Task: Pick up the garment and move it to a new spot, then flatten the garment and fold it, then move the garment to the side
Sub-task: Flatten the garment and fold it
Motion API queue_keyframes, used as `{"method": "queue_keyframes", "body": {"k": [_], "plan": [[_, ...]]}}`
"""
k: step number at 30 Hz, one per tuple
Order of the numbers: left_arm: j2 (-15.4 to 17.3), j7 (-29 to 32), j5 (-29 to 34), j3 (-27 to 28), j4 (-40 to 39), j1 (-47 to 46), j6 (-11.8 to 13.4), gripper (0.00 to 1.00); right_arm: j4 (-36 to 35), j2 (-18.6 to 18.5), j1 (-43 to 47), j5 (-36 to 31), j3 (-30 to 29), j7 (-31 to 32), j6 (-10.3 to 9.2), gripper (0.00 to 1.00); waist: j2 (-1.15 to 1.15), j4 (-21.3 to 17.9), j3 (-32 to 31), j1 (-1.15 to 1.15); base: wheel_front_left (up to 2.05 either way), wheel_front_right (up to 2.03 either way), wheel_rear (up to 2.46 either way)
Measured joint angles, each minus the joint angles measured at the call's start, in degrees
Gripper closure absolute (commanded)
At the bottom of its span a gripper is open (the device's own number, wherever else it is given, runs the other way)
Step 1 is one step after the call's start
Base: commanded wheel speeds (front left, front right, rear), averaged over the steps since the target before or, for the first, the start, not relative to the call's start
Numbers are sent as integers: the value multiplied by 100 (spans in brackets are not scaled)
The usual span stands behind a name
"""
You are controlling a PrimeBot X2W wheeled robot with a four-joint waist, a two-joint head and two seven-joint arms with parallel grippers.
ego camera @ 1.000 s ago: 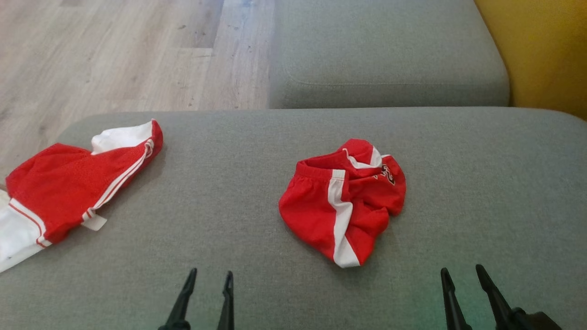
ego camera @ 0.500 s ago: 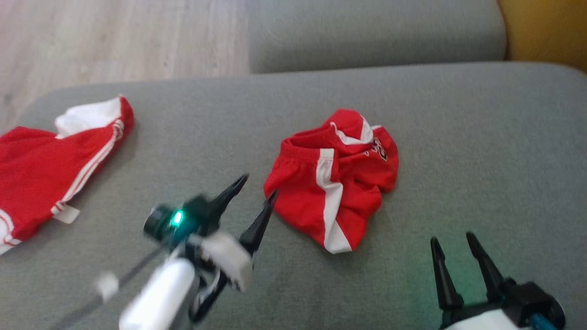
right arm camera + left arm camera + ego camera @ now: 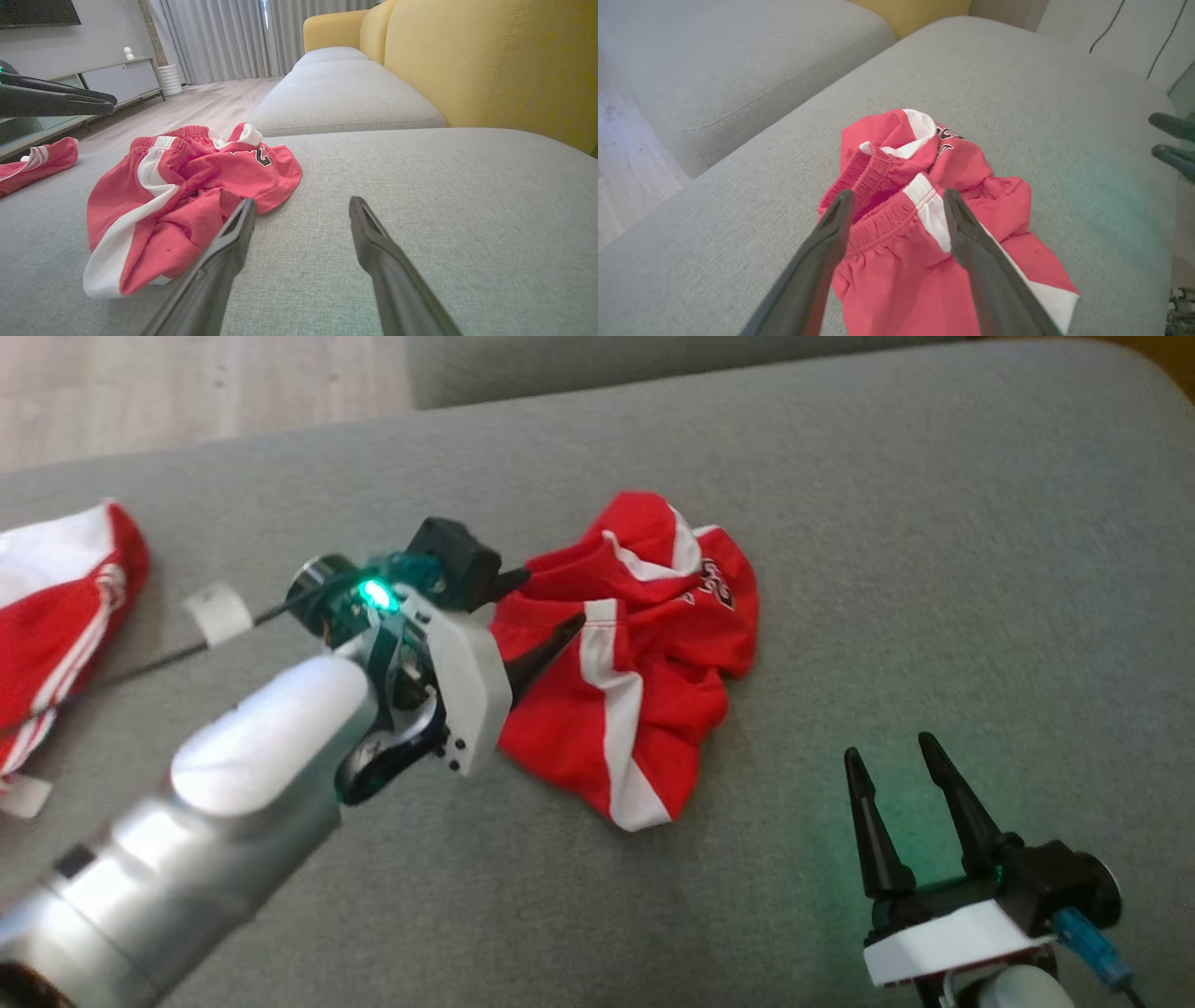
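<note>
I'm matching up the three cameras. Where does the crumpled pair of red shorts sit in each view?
Head view: shorts at centre, just right of the left gripper.
Left wrist view: shorts at lower centre, waistband between that gripper's open fingers.
Right wrist view: shorts left of centre, left of the right gripper.
Shared landmark: the black number print at the shorts' upper right.

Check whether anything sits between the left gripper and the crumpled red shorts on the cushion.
Nothing visible does. The left gripper is open right at the red shorts, its fingers framing the elastic waistband in the left wrist view, with bare grey cushion around. The other red garment lies well off to the side.
</note>
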Motion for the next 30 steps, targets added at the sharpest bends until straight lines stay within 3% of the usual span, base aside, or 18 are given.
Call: {"method": "queue_keyframes", "body": {"k": [9,18,30], "plan": [[176,152,-563,-1401,310,-1117,0,0,76,-20,-187,66,144,0,0,0,0,-390,333,-1,0,0,0],[252,748,-1062,-1589,374,-1267,0,0,102,-20,-277,115,154,0,0,0,0,-672,410,-2,0,0,0],[606,1547,-980,-1606,-661,-794,0,0,108,-11,-264,115,58,0,0,0,0,-583,302,-2,0,0,0]]}}
